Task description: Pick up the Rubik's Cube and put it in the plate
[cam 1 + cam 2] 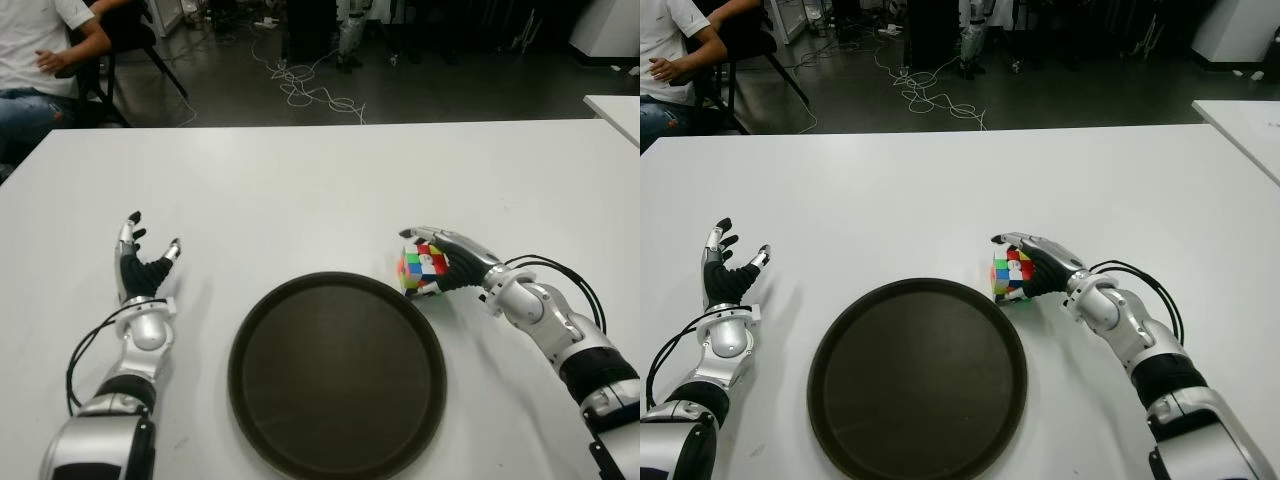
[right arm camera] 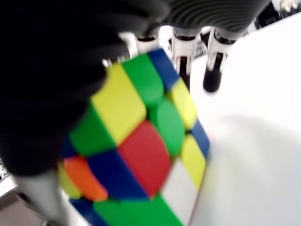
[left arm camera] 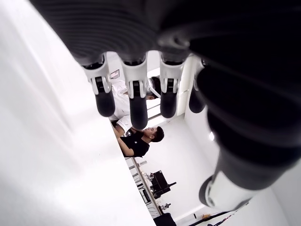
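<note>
The multicoloured Rubik's Cube (image 1: pixel 422 266) sits tilted just off the right rim of the round dark plate (image 1: pixel 340 370), low over the white table. My right hand (image 1: pixel 448 256) wraps it from the right, fingers draped over its top and the thumb at its side. In the right wrist view the cube (image 2: pixel 141 155) fills the frame against the palm, with the fingertips (image 2: pixel 212 77) reaching past it. My left hand (image 1: pixel 146 266) shows left of the plate, fingers spread and pointing away from me, holding nothing; its wrist view shows straight fingers (image 3: pixel 136 99).
The white table (image 1: pixel 320 190) stretches wide behind the plate. A person (image 1: pixel 40 50) sits beyond the far left corner. Cables (image 1: pixel 310 90) lie on the dark floor behind. Another white table's corner (image 1: pixel 615 105) shows at far right.
</note>
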{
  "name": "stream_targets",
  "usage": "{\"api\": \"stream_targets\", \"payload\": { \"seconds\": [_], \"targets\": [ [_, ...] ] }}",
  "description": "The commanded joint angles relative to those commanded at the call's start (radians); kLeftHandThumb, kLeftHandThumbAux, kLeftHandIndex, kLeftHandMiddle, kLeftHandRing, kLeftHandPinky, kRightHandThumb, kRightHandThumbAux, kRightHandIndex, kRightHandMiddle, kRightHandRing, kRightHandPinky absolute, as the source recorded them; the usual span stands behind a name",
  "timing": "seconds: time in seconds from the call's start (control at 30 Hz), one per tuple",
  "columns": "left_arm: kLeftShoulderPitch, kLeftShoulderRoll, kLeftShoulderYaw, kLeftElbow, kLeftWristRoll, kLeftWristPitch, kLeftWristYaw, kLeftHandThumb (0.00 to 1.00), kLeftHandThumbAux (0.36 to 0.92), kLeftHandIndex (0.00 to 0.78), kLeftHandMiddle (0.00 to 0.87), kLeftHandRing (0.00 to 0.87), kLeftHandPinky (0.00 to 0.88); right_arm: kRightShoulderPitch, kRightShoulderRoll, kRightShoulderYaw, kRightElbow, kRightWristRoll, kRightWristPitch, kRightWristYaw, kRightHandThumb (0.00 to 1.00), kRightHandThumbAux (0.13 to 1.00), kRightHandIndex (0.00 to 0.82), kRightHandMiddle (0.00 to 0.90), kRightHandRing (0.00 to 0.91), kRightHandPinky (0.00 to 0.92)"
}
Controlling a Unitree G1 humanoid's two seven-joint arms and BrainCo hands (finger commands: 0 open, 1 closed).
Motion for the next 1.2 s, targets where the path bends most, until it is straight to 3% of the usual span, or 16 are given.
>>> {"api": "stream_targets", "payload": {
  "seconds": [0.07, 0.2, 0.3, 0.73, 1.2],
  "targets": [
    [0.0, -0.001, 0.001, 0.001, -0.002, 0.006, -0.002, 0.0, 0.786, 0.082, 0.118, 0.116, 0.102, 0.006, 0.004, -0.005, -0.016, -0.003, 0.022, -0.015, 0.186, 0.789, 0.401, 0.522, 0.566, 0.62],
    [-0.001, -0.001, 0.001, 0.0, -0.002, 0.011, -0.001, 0.0, 0.786, 0.087, 0.122, 0.116, 0.098, 0.015, 0.009, -0.009, -0.04, -0.007, 0.055, -0.032, 0.232, 0.775, 0.475, 0.646, 0.685, 0.723],
    [0.0, 0.0, 0.001, 0.0, -0.002, 0.009, 0.0, 0.0, 0.79, 0.09, 0.125, 0.122, 0.112, 0.024, 0.015, -0.014, -0.059, -0.005, 0.079, -0.045, 0.197, 0.755, 0.503, 0.696, 0.732, 0.752],
    [0.002, 0.0, -0.003, -0.002, 0.006, 0.003, 0.02, 0.0, 0.777, 0.085, 0.13, 0.132, 0.123, 0.045, 0.026, -0.036, -0.094, 0.015, 0.105, -0.07, 0.143, 0.736, 0.554, 0.768, 0.789, 0.793],
    [0.002, 0.003, -0.013, -0.003, 0.017, 0.0, 0.022, 0.0, 0.77, 0.103, 0.136, 0.135, 0.125, 0.041, 0.031, -0.05, -0.071, 0.028, 0.06, -0.074, 0.126, 0.722, 0.589, 0.781, 0.797, 0.797]
  ]
}}
